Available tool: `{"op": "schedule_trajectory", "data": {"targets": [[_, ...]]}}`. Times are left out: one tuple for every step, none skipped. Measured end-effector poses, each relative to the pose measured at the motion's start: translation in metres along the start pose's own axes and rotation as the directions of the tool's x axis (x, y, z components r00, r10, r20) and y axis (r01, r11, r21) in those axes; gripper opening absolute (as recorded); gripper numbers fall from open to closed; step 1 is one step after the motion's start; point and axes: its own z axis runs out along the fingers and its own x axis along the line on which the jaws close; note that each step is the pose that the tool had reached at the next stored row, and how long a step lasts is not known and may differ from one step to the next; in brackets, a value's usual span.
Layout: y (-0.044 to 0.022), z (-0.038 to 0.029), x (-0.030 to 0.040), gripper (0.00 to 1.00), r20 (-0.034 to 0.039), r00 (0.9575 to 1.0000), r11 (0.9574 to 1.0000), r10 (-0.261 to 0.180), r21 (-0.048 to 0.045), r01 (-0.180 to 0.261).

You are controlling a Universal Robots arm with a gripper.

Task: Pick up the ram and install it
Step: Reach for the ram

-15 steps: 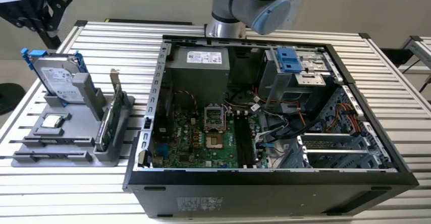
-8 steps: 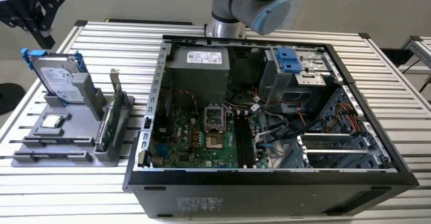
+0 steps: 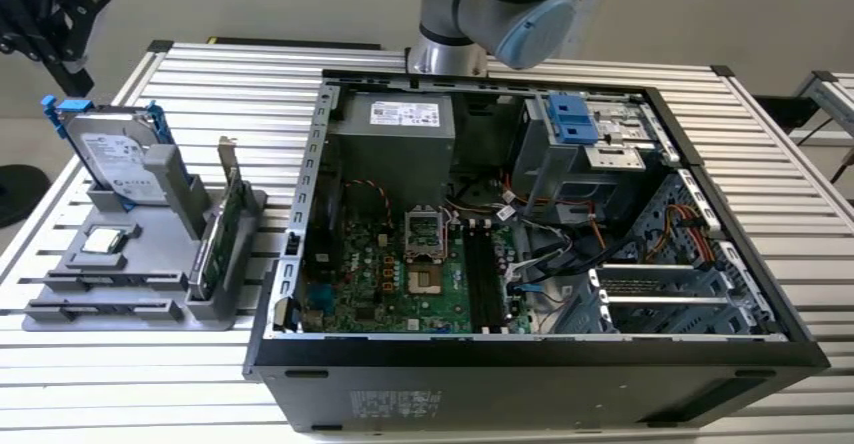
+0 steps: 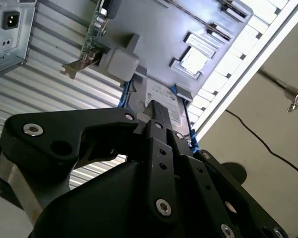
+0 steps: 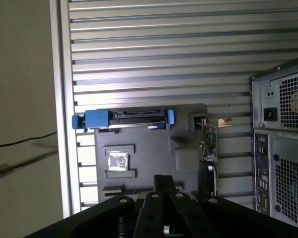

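Alignment above all: carry the gripper (image 5: 165, 183), jaws closed on nothing over the hard drive (image 3: 118, 154) end of the gray fixture (image 3: 200, 314), across to the ram (image 3: 96, 311), apparently lying in the slot farthest from that drive, well apart; open early, square up with its long edges, descend straight, and keep clear of the processor (image 3: 107, 242) nearby.

The gripper (image 4: 158, 107) is matt black all over, built of flat angular links (image 4: 74, 131) with rounded ends, each pinned by silver round-headed screws (image 4: 33, 130); more such screws run in a row down the middle bars behind the fingers (image 5: 159, 183). Farther back from the fingers sits a silvery metal ring (image 4: 7, 181). The arm (image 3: 454, 14) is silver-grey tube with a pale blue round cap (image 3: 541, 24)
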Motion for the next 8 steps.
{"op": "schedule_trajectory", "data": {"targets": [[-0.0001,0.0000,0.0018,0.00,0.0000,1.0000,1.0000,0.000,0.0000,0.000],[-0.0003,-0.0001,0.0035,0.00,0.0000,1.0000,1.0000,0.000,0.0000,0.000],[-0.0004,-0.0001,0.0052,0.00,0.0000,1.0000,1.0000,0.000,0.0000,0.000],[-0.0005,-0.0001,0.0069,0.00,0.0001,1.0000,1.0000,0.000,0.0000,0.000],[-0.0006,-0.0001,0.0085,0.00,0.0000,1.0000,1.0000,0.000,0.0000,0.000],[-0.0007,-0.0002,0.0097,0.00,0.0000,1.0000,1.0000,0.000,0.0000,0.000],[-0.0007,-0.0002,0.0102,0.00,0.0000,1.0000,1.0000,0.000,0.0000,0.000],[-0.0008,-0.0002,0.0103,0.00,0.0000,1.0000,1.0000,0.000,0.0000,0.000]]}}
